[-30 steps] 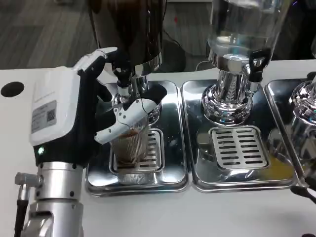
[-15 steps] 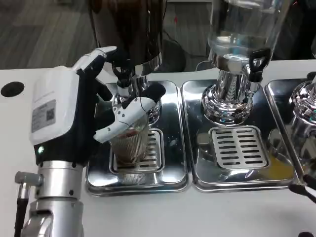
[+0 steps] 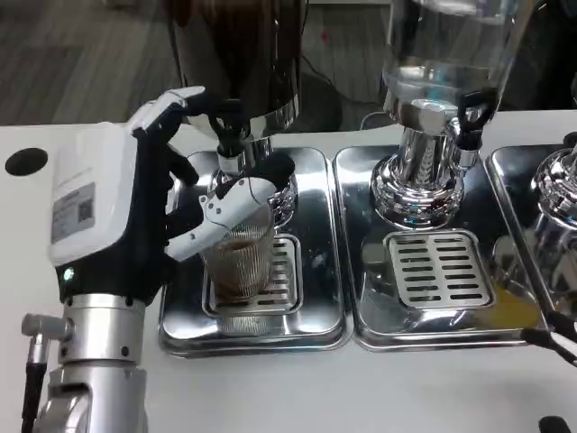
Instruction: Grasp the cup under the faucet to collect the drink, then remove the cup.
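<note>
**Left hand at tap, cup under dark dispenser's faucet**

I see one cup: ribbed clear glass, upright on the slotted grate of the left drip tray, directly below the faucet of the dark dispenser. Brown liquid shows in the cup's upper part.

Left hand: raised above the cup from its left side, thumb across the front near the rim, other fingers reaching up behind by the faucet. It is working the tap, not holding the cup.

Right hand: only dark bits at the bottom right edge of the frame; they're its fingertips, wide open and empty.

Count: three dispensers in view. The dark one on the left, a clear one in the middle with its own black tap and a second drip tray, and a third chrome base cut off at the right edge. One white counter, with a single black round hole at far left.
</note>
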Controlling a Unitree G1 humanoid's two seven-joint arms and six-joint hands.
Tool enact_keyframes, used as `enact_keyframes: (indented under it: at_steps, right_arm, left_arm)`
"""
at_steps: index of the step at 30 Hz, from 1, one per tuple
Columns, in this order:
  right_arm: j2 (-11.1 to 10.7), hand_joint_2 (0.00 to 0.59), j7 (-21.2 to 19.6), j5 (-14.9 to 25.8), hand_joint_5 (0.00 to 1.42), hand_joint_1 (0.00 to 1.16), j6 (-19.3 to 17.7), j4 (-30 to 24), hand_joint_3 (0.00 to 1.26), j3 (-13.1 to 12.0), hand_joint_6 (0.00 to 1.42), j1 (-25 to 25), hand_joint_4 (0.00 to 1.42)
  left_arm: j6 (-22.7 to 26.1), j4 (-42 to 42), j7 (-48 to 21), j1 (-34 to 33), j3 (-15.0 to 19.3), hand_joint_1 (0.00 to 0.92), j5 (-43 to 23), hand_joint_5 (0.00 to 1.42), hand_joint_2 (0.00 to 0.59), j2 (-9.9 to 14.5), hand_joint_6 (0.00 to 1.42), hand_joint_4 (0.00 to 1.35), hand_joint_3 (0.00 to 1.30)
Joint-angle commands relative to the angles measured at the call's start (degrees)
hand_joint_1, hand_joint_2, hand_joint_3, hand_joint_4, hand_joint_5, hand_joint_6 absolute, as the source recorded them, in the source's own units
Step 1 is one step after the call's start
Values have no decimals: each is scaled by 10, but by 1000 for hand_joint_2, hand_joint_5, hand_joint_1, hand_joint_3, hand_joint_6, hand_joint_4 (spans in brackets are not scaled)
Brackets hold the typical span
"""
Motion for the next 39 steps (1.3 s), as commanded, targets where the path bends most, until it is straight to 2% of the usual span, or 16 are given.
enact_keyframes:
  at_steps: [1, 19, 39]
  right_arm:
    - [-5, 458, 6, 2, 54, 557, 7, -8, 171, -3, 7, -3, 34]
    - [-31, 457, 15, 11, 71, 559, 22, -17, 180, -21, 22, -33, 44]
    - [-30, 452, 19, 13, 72, 560, 17, -23, 180, -24, 25, -27, 53]
  left_arm:
    - [-3, 4, -1, 3, 1, 38, 1, 757, 46, 3, 832, 346, 387]
    - [-3, 0, -4, 7, -5, 38, 2, 757, 46, 2, 832, 346, 387]
    - [-6, -3, 0, -1, 6, 28, -16, 757, 50, -2, 842, 332, 374]
